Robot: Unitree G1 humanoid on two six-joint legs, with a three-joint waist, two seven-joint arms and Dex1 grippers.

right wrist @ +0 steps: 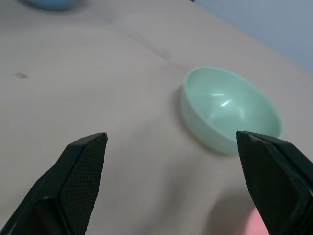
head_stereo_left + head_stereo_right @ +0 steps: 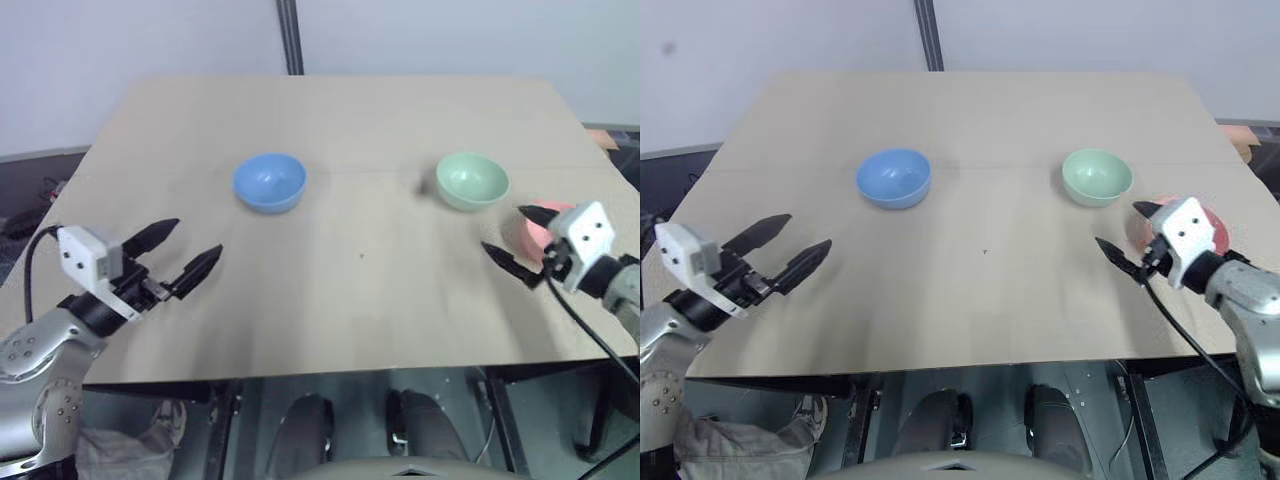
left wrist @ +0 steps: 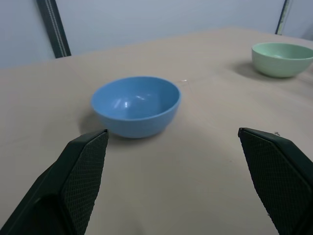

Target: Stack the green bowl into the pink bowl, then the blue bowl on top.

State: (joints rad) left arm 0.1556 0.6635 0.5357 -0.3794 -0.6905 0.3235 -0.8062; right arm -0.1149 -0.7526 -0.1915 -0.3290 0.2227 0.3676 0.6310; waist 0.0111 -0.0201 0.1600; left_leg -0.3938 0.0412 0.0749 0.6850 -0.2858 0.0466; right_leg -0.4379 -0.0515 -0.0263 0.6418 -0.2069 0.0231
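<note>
Table (image 2: pixel 340 290): tan top, bearing three separate bowls; none was stacked.

Green bowl (image 2: pixel 472 180): stood upright and empty, just ahead of the right gripper and a little toward the robot's left of it; apart from the fingers.

Pink bowl (image 2: pixel 532 228): lay close under and behind the right gripper, mostly hidden by it; a salmon edge showed beside the near finger. Whether the gripper touched it could not be told.

Blue bowl (image 2: pixel 269 182): stood upright and empty, ahead of the left gripper and to its right; well apart from the other two bowls.

Left gripper (image 2: pixel 185 252): fingers spread wide, nothing between them; hovered over the table's near left part, aimed toward the blue bowl.

Right gripper (image 2: pixel 520 240): fingers spread wide, nothing held; the wrist view showed the green bowl framed between the two finger pads (image 1: pixel 80 169).

Progress: by the look of it, nothing was done yet. Neither stacking step was complete.

Remaining: green bowl into pink, then blue bowl on top of both.

Likely step in hand: right gripper lining up on the pink bowl's rim, since it sat nearest and the green bowl was right beside it.
</note>
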